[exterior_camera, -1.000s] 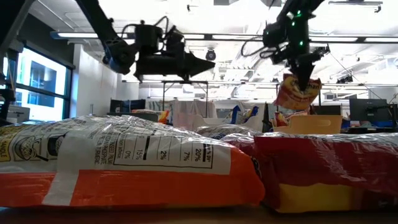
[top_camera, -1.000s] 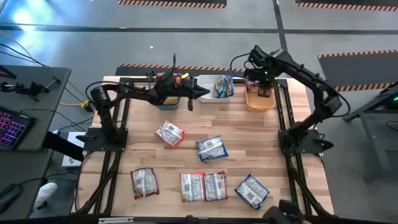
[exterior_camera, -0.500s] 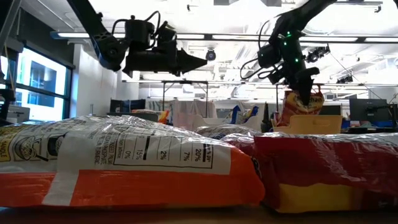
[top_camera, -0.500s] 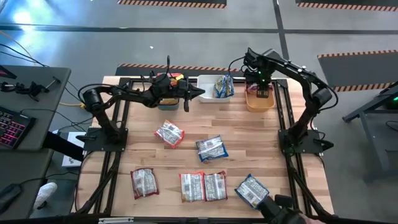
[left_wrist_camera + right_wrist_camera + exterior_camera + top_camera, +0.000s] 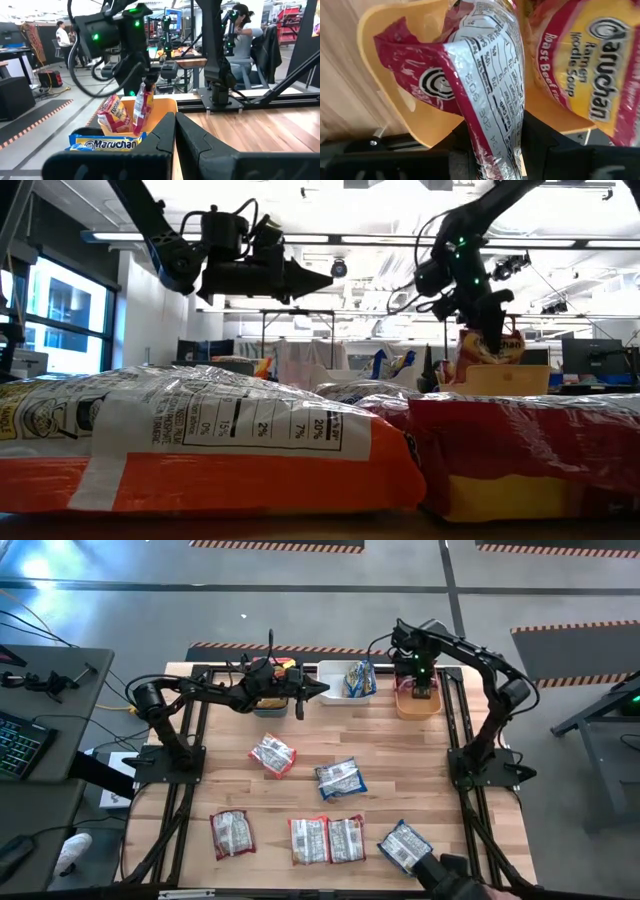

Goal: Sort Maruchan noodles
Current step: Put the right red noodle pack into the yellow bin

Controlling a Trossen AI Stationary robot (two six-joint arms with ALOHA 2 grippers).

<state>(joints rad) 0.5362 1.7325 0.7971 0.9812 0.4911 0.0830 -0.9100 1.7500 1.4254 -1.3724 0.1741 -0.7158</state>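
Orange plastic is what I see under my right gripper (image 5: 420,683): the orange bin (image 5: 404,706) at the table's far right edge, where the jaws are pinched on a red noodle packet (image 5: 485,85) held upright with its lower end inside the bin. A second red packet (image 5: 114,114), labelled roast beef, already leans in that bin beside it. Next along the far edge, the white bin (image 5: 330,671) holds blue packets (image 5: 358,679) standing on edge. Past that sits a teal bin (image 5: 268,708), mostly hidden by my left arm, and I cannot tell what is in it. My left gripper (image 5: 322,688) hangs above the gap between the teal and white bins with its fingers pressed together, carrying nothing. Six more packets (image 5: 341,778) lie flat on the wooden table (image 5: 420,770), silvery backs up, spread across the middle and near side, well apart from the bins.
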